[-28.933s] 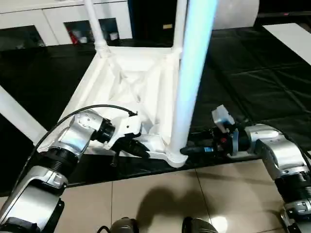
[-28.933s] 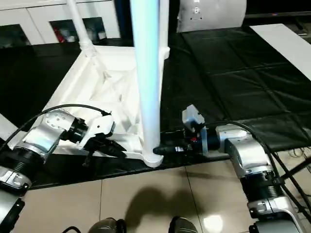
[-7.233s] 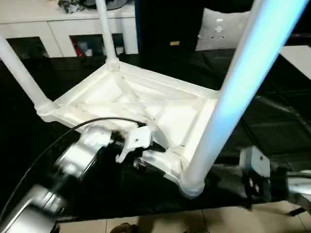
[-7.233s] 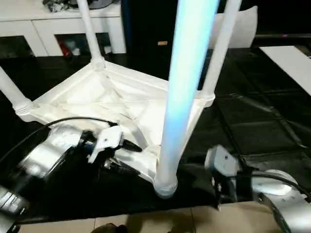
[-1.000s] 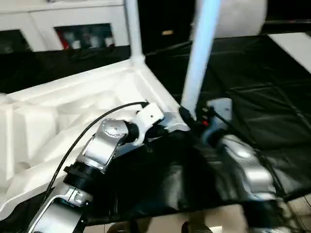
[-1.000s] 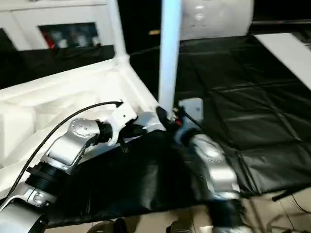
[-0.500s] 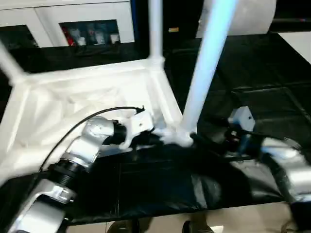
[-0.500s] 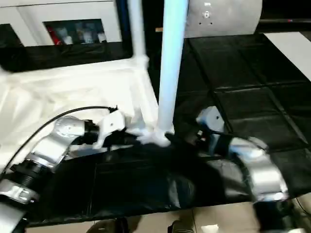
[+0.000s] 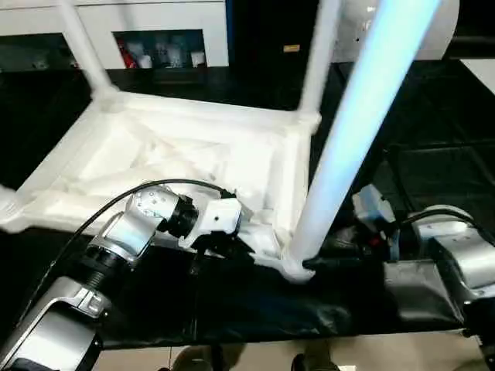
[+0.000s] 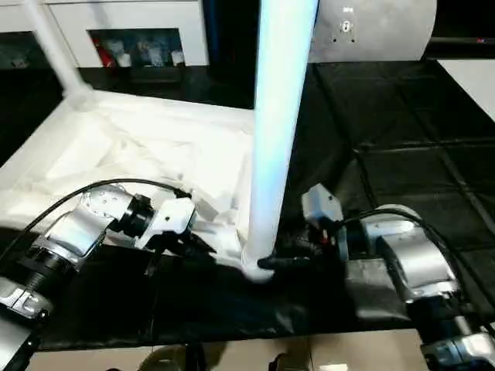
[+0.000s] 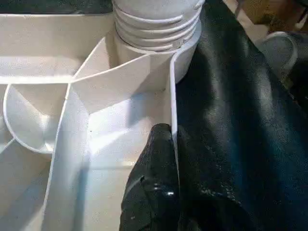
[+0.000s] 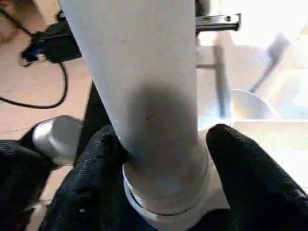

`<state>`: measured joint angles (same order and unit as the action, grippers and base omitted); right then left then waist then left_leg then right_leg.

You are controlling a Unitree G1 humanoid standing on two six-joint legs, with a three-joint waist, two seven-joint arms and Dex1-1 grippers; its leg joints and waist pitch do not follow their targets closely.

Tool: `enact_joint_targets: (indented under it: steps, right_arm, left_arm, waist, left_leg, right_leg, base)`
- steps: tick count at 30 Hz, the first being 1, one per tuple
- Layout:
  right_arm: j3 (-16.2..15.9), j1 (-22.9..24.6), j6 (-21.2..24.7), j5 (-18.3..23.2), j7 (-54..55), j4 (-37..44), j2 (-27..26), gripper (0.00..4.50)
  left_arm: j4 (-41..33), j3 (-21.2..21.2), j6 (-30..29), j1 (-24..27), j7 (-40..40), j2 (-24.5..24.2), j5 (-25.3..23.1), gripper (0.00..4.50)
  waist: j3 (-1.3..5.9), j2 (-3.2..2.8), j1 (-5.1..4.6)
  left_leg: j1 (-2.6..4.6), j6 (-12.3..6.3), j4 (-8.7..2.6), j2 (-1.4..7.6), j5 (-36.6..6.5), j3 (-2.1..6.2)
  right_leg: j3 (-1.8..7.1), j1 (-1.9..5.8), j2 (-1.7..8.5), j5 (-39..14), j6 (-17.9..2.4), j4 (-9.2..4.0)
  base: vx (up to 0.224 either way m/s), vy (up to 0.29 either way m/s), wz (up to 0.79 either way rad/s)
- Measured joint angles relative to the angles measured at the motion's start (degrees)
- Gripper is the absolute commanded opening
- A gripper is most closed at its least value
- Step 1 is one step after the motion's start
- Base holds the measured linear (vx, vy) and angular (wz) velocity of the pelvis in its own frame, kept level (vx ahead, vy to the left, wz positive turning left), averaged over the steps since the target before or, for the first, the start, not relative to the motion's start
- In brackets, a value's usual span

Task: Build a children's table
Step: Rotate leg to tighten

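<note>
no readable text, no labels, no brands, no numbers

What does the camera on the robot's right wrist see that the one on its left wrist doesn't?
Right wrist camera alone: the right hand, two black fingers closed around the base of the nearest leg, with tan floor and a black cable behind. Left wrist camera alone: a left finger against the table top's edge wall, and the black cover. Both: the table top's ribbed underside, and that leg's ridged collar in its corner socket.
</note>
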<state>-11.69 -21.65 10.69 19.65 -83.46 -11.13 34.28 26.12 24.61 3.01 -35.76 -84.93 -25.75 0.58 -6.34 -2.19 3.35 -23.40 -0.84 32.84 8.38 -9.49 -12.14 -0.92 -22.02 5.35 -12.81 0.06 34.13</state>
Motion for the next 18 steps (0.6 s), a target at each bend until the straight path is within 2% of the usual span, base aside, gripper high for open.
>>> enact_joint_targets:
  steps: [5,6,12,15,18]
  right_arm:
    - [-0.2,-0.52,0.03,0.03,-1.39,-0.55,-0.21,2.36]
    - [-0.2,-0.52,0.04,0.03,-1.39,-0.55,-0.25,2.16]
    - [0.18,1.4,1.52,0.68,-1.04,1.75,-0.25,2.01]
    - [2.25,5.63,3.94,1.47,2.98,5.8,-1.13,2.0]
    - [4.8,8.43,5.59,1.13,11.53,8.19,-4.15,1.99]
  left_arm:
    - [1.29,0.16,0.85,-0.67,-0.57,0.13,-0.01,0.0]
    - [1.49,0.2,0.95,-0.79,-0.66,0.14,-0.01,0.0]
    - [2.08,0.1,0.86,-0.88,-1.69,0.34,0.3,0.0]
    - [1.35,-1.23,-3.59,-0.04,-0.41,1.3,1.04,0.0]
    - [0.76,-2.87,-7.81,0.35,3.92,1.82,0.74,0.0]
  waist:
    - [-0.01,0.02,0.0]
    - [-0.01,0.02,0.0]
    - [0.01,-0.01,0.27]
    - [0.05,-0.09,0.49]
    - [0.07,-0.13,-0.09]
  left_leg:
    - [0.01,-0.01,0.03,0.02,0.0,0.0]
    - [0.02,-0.01,0.04,0.03,0.0,0.0]
    - [0.03,-0.01,0.06,0.03,0.0,-0.01]
    - [0.13,-0.01,0.07,0.03,0.0,-0.04]
    - [0.38,0.2,0.06,0.05,-0.07,-0.06]
  right_leg:
    - [0.0,-0.01,0.0,0.0,0.0,0.06]
    - [-0.01,-0.01,0.0,0.0,-0.01,0.09]
    - [-0.01,0.02,0.0,0.0,-0.01,0.11]
    - [0.02,0.08,0.01,0.0,-0.03,0.11]
    - [0.07,0.18,0.0,0.11,-0.22,0.19]
  base:
    - [0.0,0.0,0.0]
    - [0.0,0.0,0.0]
    - [0.0,0.0,0.0]
    - [0.0,0.0,0.0]
    - [0.0,0.0,0.0]
